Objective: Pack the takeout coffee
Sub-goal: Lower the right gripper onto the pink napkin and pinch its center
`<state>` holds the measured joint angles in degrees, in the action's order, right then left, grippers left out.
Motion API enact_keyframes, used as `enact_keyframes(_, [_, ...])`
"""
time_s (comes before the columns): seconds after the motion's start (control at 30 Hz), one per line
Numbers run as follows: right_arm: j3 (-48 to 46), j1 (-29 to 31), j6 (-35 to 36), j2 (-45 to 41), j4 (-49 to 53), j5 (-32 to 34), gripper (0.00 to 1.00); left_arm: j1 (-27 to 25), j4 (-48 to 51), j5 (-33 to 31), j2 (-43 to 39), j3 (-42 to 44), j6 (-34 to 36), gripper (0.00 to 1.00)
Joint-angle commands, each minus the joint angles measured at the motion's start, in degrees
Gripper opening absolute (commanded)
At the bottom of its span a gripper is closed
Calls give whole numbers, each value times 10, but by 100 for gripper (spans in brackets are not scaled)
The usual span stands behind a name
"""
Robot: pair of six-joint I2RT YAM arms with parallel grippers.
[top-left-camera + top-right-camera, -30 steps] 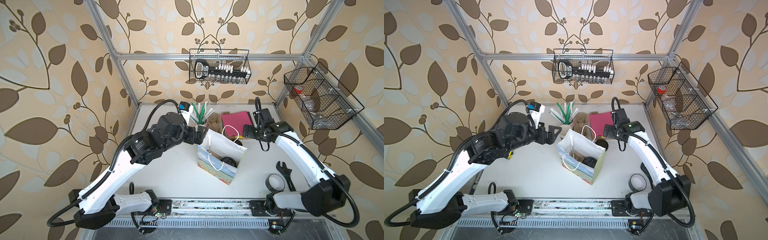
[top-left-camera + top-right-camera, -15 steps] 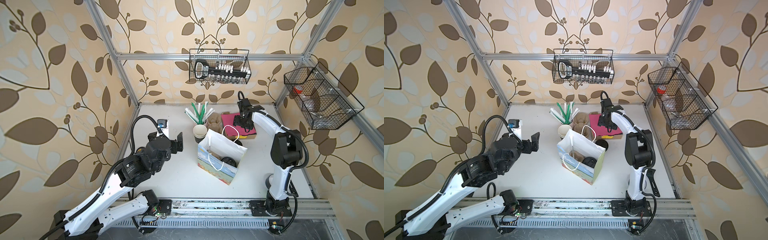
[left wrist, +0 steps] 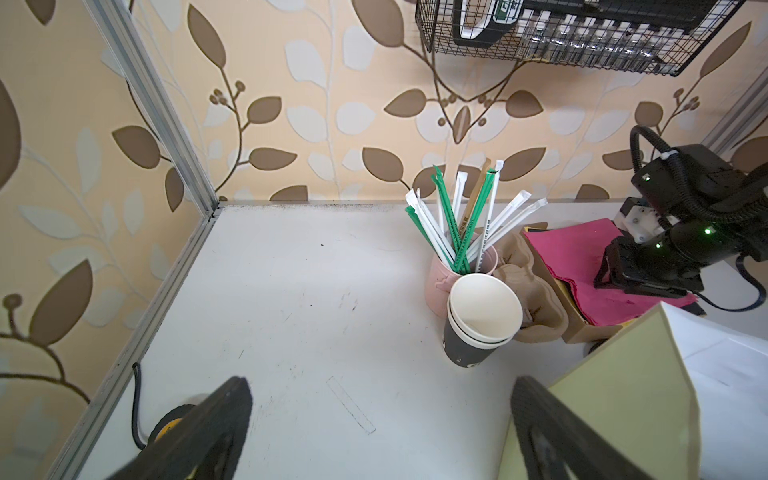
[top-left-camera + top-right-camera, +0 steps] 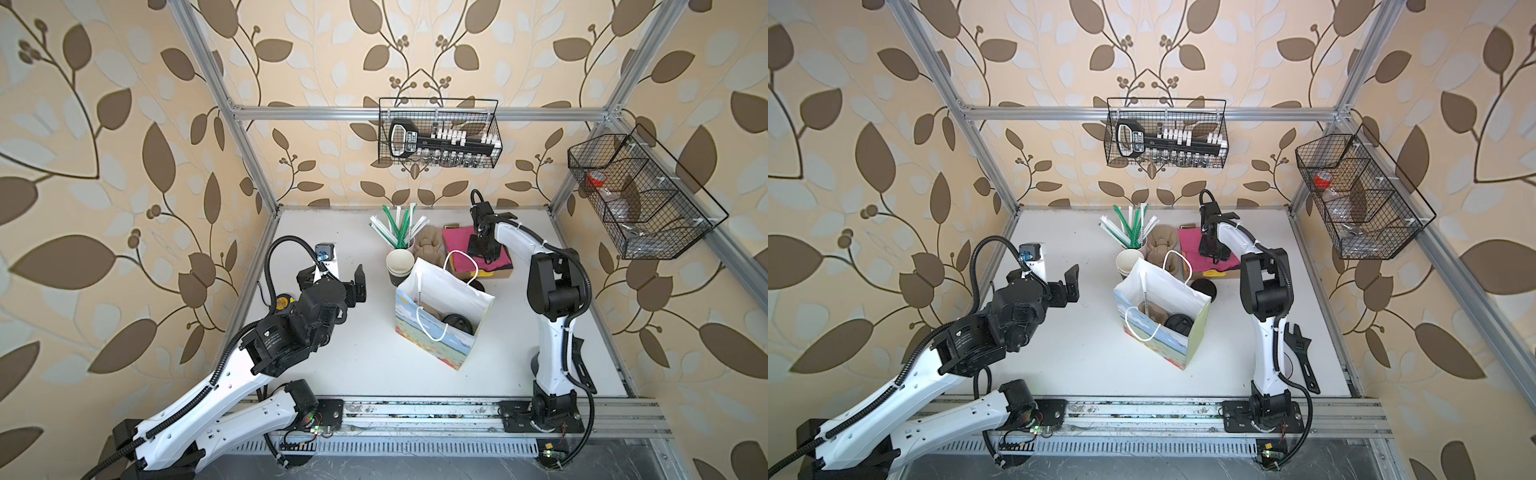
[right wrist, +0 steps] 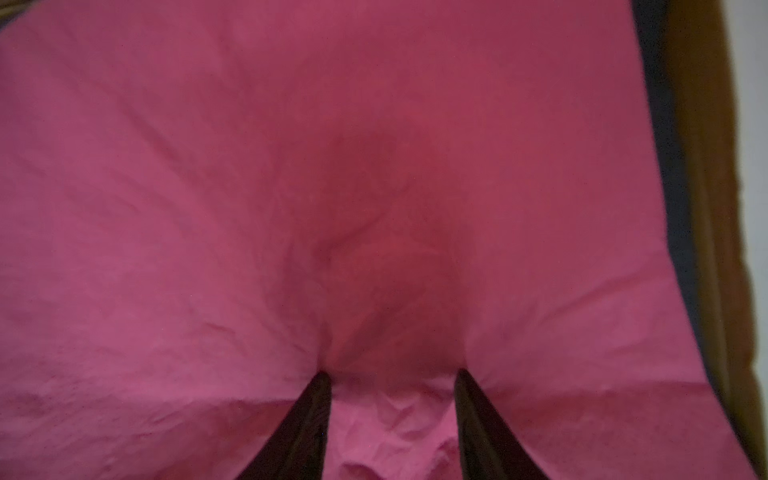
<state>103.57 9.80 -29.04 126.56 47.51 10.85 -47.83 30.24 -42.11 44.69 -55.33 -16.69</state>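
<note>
The white paper bag [image 4: 436,345] [image 4: 1154,345] stands open mid-table in both top views. Of the takeout coffee only its round black lid [image 4: 457,322] [image 4: 1177,323] shows, inside the bag beside a brown carrier; the cup is hidden. My left gripper [image 4: 332,280] [image 3: 380,419] hangs open and empty over bare table, left of the bag. My right gripper [image 4: 482,249] [image 5: 392,376] points down onto the pink napkins [image 5: 291,166] [image 4: 457,245] behind the bag. Its tips press in half closed, still apart, with a fold bunching between them.
Stacked lidless cups [image 3: 484,309], a pink cup of straws [image 3: 461,224] and brown carriers [image 4: 430,245] stand behind the bag. A loose black lid [image 4: 1204,288] lies at its back right. A wrench [image 4: 1298,353] and a yellow tape measure [image 4: 284,302] lie near the table's sides.
My left gripper has drawn back from the cups toward the left. My right gripper has moved onto the pink napkins, and its fingers have narrowed.
</note>
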Motion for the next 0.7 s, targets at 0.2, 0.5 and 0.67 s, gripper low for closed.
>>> enact_keyframes(0.2, [-5,-6,2,16,-17,-11,34,20,-17,6,8,0,-17,99])
enact_keyframes(0.5, [-11,-10,-1,13,-23,-30,17,23,-16,10,10,0,-18,99])
enact_keyframes(0.67, [-14,-13,-4,10,-25,-40,10,24,-17,10,9,2,-17,99])
